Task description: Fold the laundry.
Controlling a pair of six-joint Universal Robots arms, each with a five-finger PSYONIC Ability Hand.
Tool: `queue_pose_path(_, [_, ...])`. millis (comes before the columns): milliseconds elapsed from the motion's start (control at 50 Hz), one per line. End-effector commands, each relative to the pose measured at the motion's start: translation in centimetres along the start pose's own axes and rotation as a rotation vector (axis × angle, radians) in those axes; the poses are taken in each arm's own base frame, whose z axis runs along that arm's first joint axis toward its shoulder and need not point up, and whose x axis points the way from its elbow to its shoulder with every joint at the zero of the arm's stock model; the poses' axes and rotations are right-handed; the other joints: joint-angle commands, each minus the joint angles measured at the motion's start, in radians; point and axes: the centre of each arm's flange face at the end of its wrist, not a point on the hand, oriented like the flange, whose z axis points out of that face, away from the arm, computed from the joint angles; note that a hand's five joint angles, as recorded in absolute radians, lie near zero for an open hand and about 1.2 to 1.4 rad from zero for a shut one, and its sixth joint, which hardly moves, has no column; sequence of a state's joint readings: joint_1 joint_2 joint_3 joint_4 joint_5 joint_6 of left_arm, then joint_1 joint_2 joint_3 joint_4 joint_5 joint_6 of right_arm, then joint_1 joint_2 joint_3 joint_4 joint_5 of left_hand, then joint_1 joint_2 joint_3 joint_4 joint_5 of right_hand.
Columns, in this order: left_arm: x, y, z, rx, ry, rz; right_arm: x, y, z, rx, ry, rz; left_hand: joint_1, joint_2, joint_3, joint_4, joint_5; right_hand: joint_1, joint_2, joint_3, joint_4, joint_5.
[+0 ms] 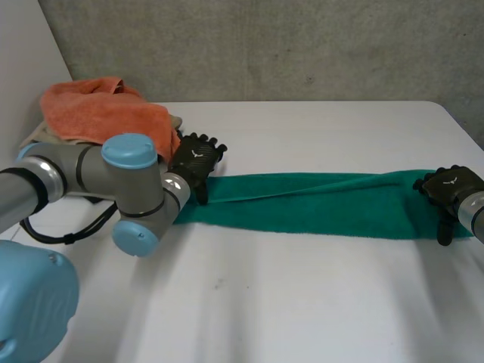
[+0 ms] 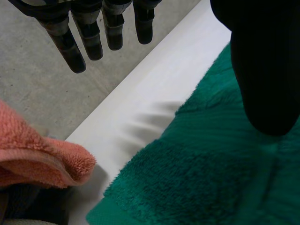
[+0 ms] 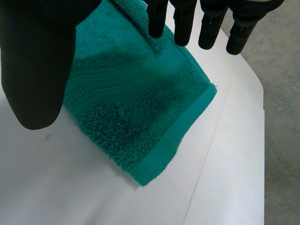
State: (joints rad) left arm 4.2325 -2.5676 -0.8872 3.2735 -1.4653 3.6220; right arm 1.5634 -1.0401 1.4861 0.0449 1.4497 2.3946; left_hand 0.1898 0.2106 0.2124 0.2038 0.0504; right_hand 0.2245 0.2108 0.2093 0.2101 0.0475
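Observation:
A green towel (image 1: pixel 318 204) lies stretched in a long folded strip across the white table (image 1: pixel 302 302). My left hand (image 1: pixel 197 160) hovers over the strip's left end, its fingers (image 2: pixel 89 37) straight and its thumb (image 2: pixel 267 70) apart from them above the green towel (image 2: pixel 197 178), holding nothing. My right hand (image 1: pixel 452 190) hangs over the right end. There too the fingers (image 3: pixel 211 23) are straight and the thumb (image 3: pixel 37 61) stands off, above the green towel (image 3: pixel 136 103), whose hemmed end lies flat below.
An orange towel (image 1: pixel 106 110) is heaped on other laundry at the table's back left, close beside my left hand; the orange towel (image 2: pixel 42 159) reaches near the green strip's end. The table's far edge (image 2: pixel 140 75) and grey floor lie beyond.

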Motion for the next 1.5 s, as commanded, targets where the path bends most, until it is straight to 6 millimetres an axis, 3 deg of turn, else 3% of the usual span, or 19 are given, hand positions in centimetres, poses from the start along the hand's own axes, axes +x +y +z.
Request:
queue_pose_path(20, [-2.2, 1.1, 3.0, 0.059, -0.081, 0.04, 0.1, 0.0, 0.1, 0.002, 0.005, 0.001, 0.03, 0.009, 0.007, 0.016, -0.006, -0.05, -0.036, -0.035, -0.036, -0.047])
queue_pose_path(80, [-5.3, 0.6, 5.7, 0.174, -0.225, 0.103, 0.1, 0.0, 0.1, 0.005, 0.006, 0.0, 0.033, 0.012, 0.01, 0.018, -0.003, -0.05, -0.036, -0.035, -0.036, -0.047])
queue_pose_path(120, [-7.6, -0.7, 6.8, 0.259, -0.337, 0.141, 0.0, 0.1, 0.1, 0.002, 0.004, 0.0, 0.027, 0.006, 0.004, 0.013, -0.008, -0.05, -0.036, -0.035, -0.036, -0.047])
queue_pose_path(160, [-8.4, -1.8, 6.9, 0.296, -0.371, 0.143, -0.1, 0.1, 0.0, -0.001, 0.001, 0.0, 0.018, -0.003, -0.005, 0.004, -0.017, -0.05, -0.036, -0.035, -0.036, -0.047])
queue_pose_path(280, [-6.4, -2.5, 6.1, 0.271, -0.309, 0.112, -0.1, 0.4, 0.0, -0.008, -0.002, 0.005, 0.006, -0.015, -0.016, -0.008, -0.029, -0.05, -0.036, -0.035, -0.036, -0.047])
queue_pose_path(320, [-6.3, -3.8, 5.0, 0.265, -0.292, 0.104, -0.1, 0.4, 0.0, -0.007, -0.003, 0.005, 0.003, -0.018, -0.019, -0.011, -0.032, -0.05, -0.036, -0.035, -0.036, -0.047])
queue_pose_path(400, [-5.5, -4.1, 2.9, 0.208, -0.232, 0.1, 0.1, 0.1, -0.2, 0.0, 0.003, 0.004, -0.009, -0.029, -0.031, -0.023, -0.044, -0.05, -0.036, -0.035, -0.036, -0.047])
queue_pose_path(560, [-1.8, -2.5, -1.2, 0.064, -0.055, 0.083, -0.1, 0.2, -0.3, -0.002, -0.002, 0.003, 0.009, -0.012, -0.014, -0.005, -0.026, -0.05, -0.036, -0.035, -0.036, -0.047])
queue_pose_path(620, [-0.7, -1.6, -1.8, 0.014, -0.013, 0.078, -0.2, 0.1, -0.3, 0.003, -0.005, 0.002, 0.018, -0.003, -0.005, 0.004, -0.017, -0.05, -0.036, -0.035, -0.036, -0.047])
queue_pose_path(700, [-0.8, -1.6, -1.9, -0.001, -0.006, 0.075, -0.3, 0.1, -0.4, 0.003, -0.01, 0.002, 0.033, 0.012, 0.01, 0.018, -0.003, -0.05, -0.036, -0.035, -0.036, -0.047])
queue_pose_path(900, [-0.6, 0.3, -0.3, -0.017, -0.007, 0.075, -0.5, 0.3, -0.4, -0.001, -0.013, 0.002, 0.03, 0.009, 0.007, 0.016, -0.006, -0.05, -0.036, -0.035, -0.036, -0.047])
queue_pose_path(960, [-1.4, 0.6, 1.1, 0.014, -0.039, 0.078, -0.4, 0.3, -0.4, 0.004, -0.009, 0.0, 0.038, 0.018, 0.016, 0.024, 0.003, -0.05, -0.036, -0.035, -0.036, -0.047])
queue_pose_path(1080, [-8.1, 0.1, 7.3, 0.266, -0.31, 0.12, -0.5, 0.3, -0.3, 0.003, -0.007, 0.001, 0.076, 0.056, 0.054, 0.062, 0.041, -0.05, -0.036, -0.035, -0.036, -0.047])
queue_pose_path(1120, [-9.2, -0.1, 7.9, 0.311, -0.369, 0.123, -0.5, 0.3, -0.4, 0.003, -0.007, 0.001, 0.071, 0.05, 0.048, 0.057, 0.036, -0.05, -0.036, -0.035, -0.036, -0.047])
queue_pose_path(1140, [-9.4, -1.2, 7.9, 0.337, -0.393, 0.106, -0.6, 0.4, -0.4, -0.001, -0.01, 0.002, 0.045, 0.024, 0.022, 0.031, 0.009, -0.05, -0.036, -0.035, -0.036, -0.047])
queue_pose_path(1200, [-8.4, -1.2, 7.5, 0.304, -0.362, 0.061, -0.7, 0.5, -0.4, -0.005, -0.015, 0.003, 0.012, -0.009, -0.011, -0.002, -0.023, -0.05, -0.036, -0.035, -0.036, -0.047])
queue_pose_path(1360, [-7.4, -4.8, 3.2, 0.237, -0.239, -0.014, -0.7, 0.5, -0.5, -0.004, -0.018, 0.003, 0.003, -0.018, -0.019, -0.011, -0.032, -0.05, -0.036, -0.035, -0.036, -0.047])
queue_pose_path(1420, [-6.7, -4.6, 1.8, 0.194, -0.209, -0.02, -0.8, 0.6, -0.5, -0.006, -0.02, 0.003, 0.006, -0.015, -0.017, -0.008, -0.029, -0.05, -0.036, -0.035, -0.036, -0.047])
queue_pose_path(1500, [-4.2, -3.4, 0.3, 0.108, -0.135, -0.032, -1.0, 0.8, -0.5, -0.011, -0.026, 0.004, 0.015, -0.006, -0.008, 0.001, -0.02, -0.05, -0.036, -0.035, -0.036, -0.047])
